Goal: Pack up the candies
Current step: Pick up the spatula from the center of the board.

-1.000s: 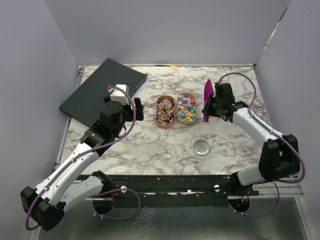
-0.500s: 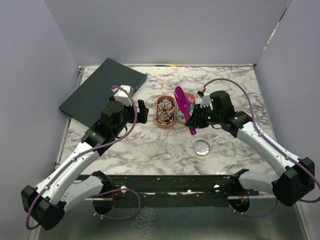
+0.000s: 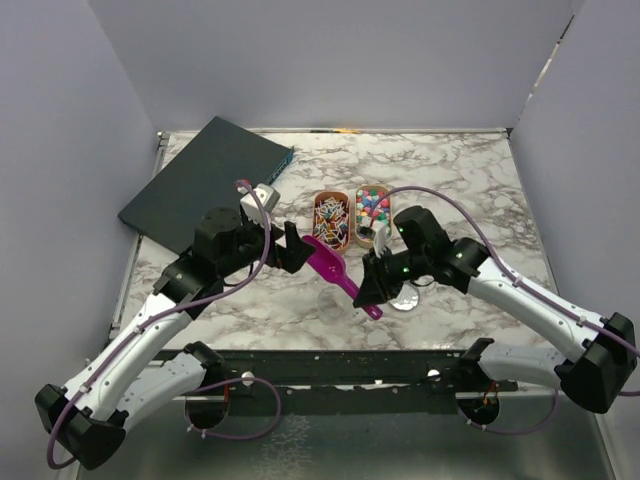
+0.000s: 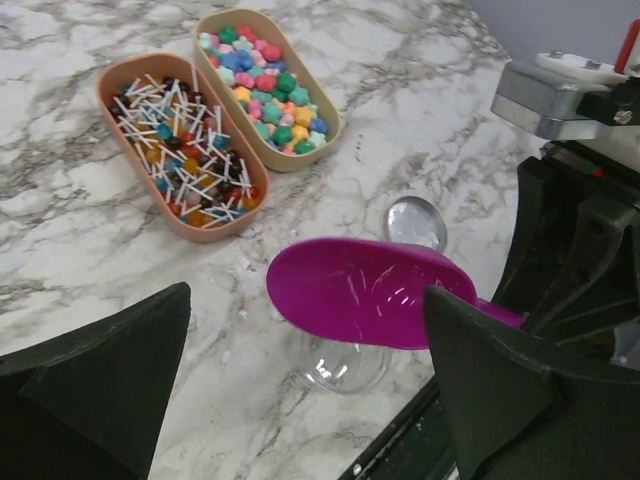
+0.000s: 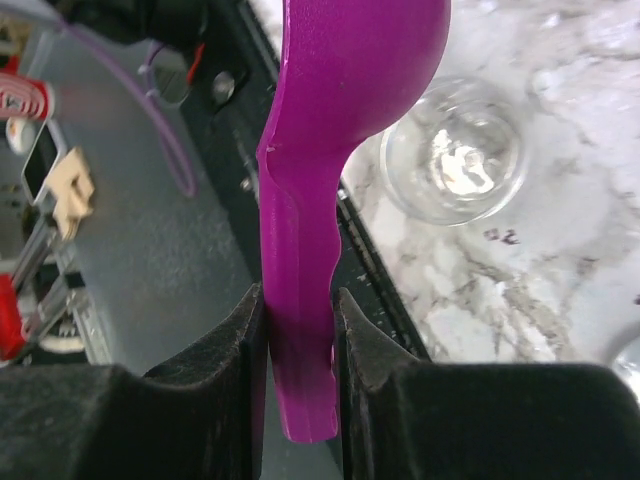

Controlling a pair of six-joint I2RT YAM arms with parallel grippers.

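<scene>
The candies lie in two oval trays: lollipops in the left tray (image 3: pixel 330 222) (image 4: pixel 185 145), bright star-shaped pieces in the right tray (image 3: pixel 372 214) (image 4: pixel 268 85). My right gripper (image 3: pixel 368 287) (image 5: pixel 298 340) is shut on the handle of a purple scoop (image 3: pixel 328 260) (image 4: pixel 370 292) (image 5: pixel 345 90). The scoop's bowl looks empty and hovers over a small clear jar (image 4: pixel 345 368) (image 5: pixel 455 150) near the table's front. My left gripper (image 3: pixel 291 250) (image 4: pixel 310 390) is open and empty, just left of the scoop bowl and above the jar.
A round silver lid (image 3: pixel 405 295) (image 4: pixel 415 220) lies right of the jar. A dark flat box (image 3: pixel 205 180) sits at the back left. The table's black front rail (image 3: pixel 350 365) runs close in front of the jar.
My right arm swung the scoop from the far right, across the right tray, down to the jar at the front. My left gripper moved right and forward towards the jar.
</scene>
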